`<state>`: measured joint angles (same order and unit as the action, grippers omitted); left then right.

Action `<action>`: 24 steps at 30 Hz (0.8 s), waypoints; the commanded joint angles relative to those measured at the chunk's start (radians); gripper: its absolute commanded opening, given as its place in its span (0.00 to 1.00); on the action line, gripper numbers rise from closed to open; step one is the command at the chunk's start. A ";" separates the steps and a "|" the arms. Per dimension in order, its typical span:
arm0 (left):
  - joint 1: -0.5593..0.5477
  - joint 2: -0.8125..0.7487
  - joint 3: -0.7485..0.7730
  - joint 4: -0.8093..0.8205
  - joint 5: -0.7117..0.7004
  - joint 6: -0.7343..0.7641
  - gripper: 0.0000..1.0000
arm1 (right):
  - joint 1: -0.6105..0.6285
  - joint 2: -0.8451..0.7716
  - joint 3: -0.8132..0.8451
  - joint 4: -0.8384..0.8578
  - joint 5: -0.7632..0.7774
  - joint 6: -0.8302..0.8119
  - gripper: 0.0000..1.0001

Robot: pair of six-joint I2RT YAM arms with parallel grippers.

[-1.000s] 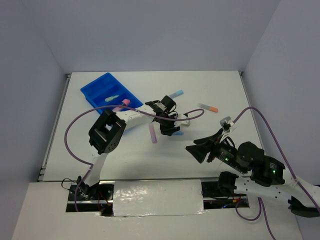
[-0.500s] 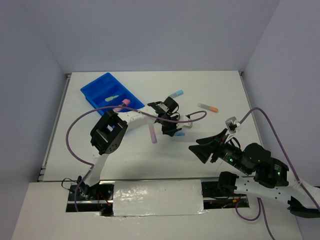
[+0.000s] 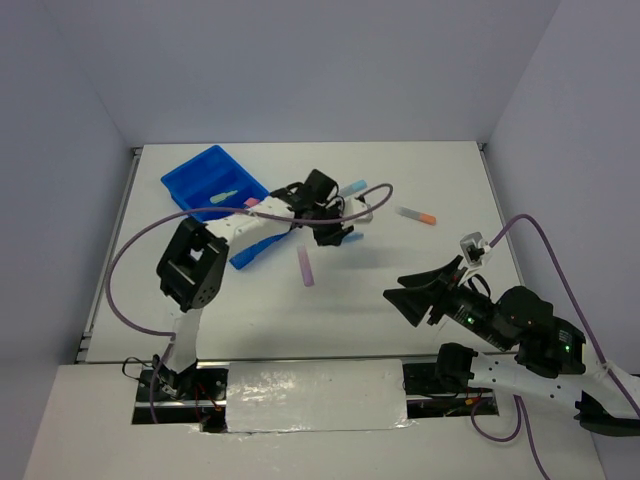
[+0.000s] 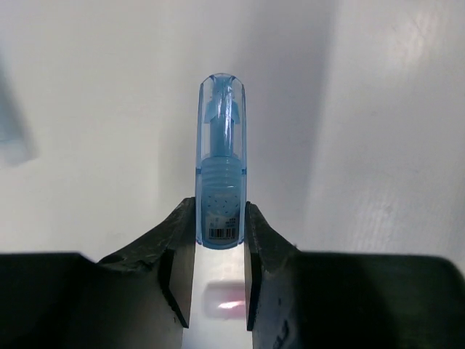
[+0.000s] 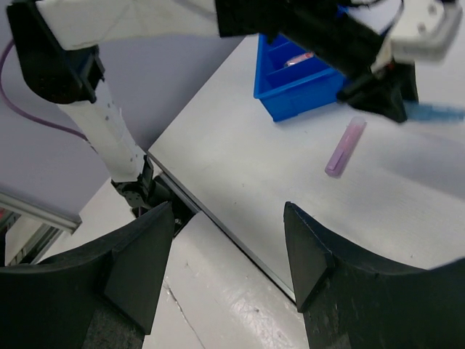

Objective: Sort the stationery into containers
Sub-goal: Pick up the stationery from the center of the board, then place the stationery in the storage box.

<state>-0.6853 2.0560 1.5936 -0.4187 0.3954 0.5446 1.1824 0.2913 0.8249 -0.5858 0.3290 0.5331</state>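
My left gripper (image 3: 337, 235) is shut on a translucent blue stick (image 4: 221, 163), held off the table just right of the blue tray (image 3: 200, 172); the stick's tip shows in the top view (image 3: 354, 238). The tray holds a green stick (image 3: 225, 196), and a pink item (image 3: 250, 203) lies at its edge by the arm. A purple stick (image 3: 305, 266) lies on the table below the left gripper. A light blue stick (image 3: 352, 187) and an orange-capped stick (image 3: 415, 214) lie further back. My right gripper (image 3: 425, 296) is open and empty at the near right.
The left arm and its purple cable (image 3: 140, 250) cross over the tray's near half. In the right wrist view the tray (image 5: 294, 80) and purple stick (image 5: 344, 146) lie ahead, past the table's near edge (image 5: 218, 218).
My left gripper has moved up and back, carrying the blue stick. The right gripper has drifted slightly right and up.
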 commanded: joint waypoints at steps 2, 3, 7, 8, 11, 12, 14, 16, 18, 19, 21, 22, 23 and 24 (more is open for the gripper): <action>0.079 -0.166 -0.017 0.107 -0.074 -0.057 0.00 | 0.006 -0.011 0.028 0.003 0.013 -0.018 0.69; 0.098 -0.178 -0.024 0.115 -0.137 -0.061 0.00 | 0.006 -0.011 0.028 0.003 0.013 -0.019 0.69; 0.264 -0.247 -0.082 0.175 -0.199 -0.057 0.00 | 0.008 -0.014 0.022 0.004 0.005 -0.028 0.69; 0.294 -0.252 -0.089 0.184 -0.211 -0.049 0.00 | 0.006 -0.014 0.017 0.007 -0.004 -0.033 0.69; 0.384 -0.257 -0.115 0.221 -0.275 -0.009 0.00 | 0.006 -0.017 0.007 0.012 -0.015 -0.041 0.69; 0.400 -0.257 -0.122 0.234 -0.303 -0.005 0.00 | 0.006 -0.018 0.002 0.015 -0.015 -0.044 0.69; 0.455 -0.247 -0.138 0.277 -0.348 -0.005 0.00 | 0.006 -0.023 -0.009 0.023 -0.018 -0.054 0.69; 0.509 -0.243 -0.155 0.310 -0.357 -0.014 0.00 | 0.008 -0.021 -0.013 0.032 -0.031 -0.059 0.69; 0.546 -0.238 -0.158 0.336 -0.334 -0.015 0.00 | 0.006 -0.012 -0.018 0.046 -0.060 -0.067 0.69; 0.549 -0.232 -0.161 0.342 -0.343 -0.014 0.00 | 0.008 -0.006 -0.023 0.052 -0.073 -0.071 0.69; 0.553 -0.218 -0.176 0.345 -0.348 0.008 0.00 | 0.006 0.000 -0.033 0.069 -0.084 -0.082 0.70; 0.553 -0.215 -0.190 0.359 -0.363 0.011 0.00 | 0.006 0.008 -0.036 0.073 -0.085 -0.087 0.70; 0.558 -0.212 -0.202 0.373 -0.384 0.011 0.00 | 0.006 0.012 -0.038 0.076 -0.085 -0.097 0.70; 0.570 -0.206 -0.224 0.398 -0.391 0.003 0.00 | 0.006 0.019 -0.036 0.081 -0.085 -0.102 0.70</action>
<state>-0.1200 1.8256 1.4090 -0.1097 0.0315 0.5274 1.1824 0.2871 0.7910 -0.5686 0.2684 0.4717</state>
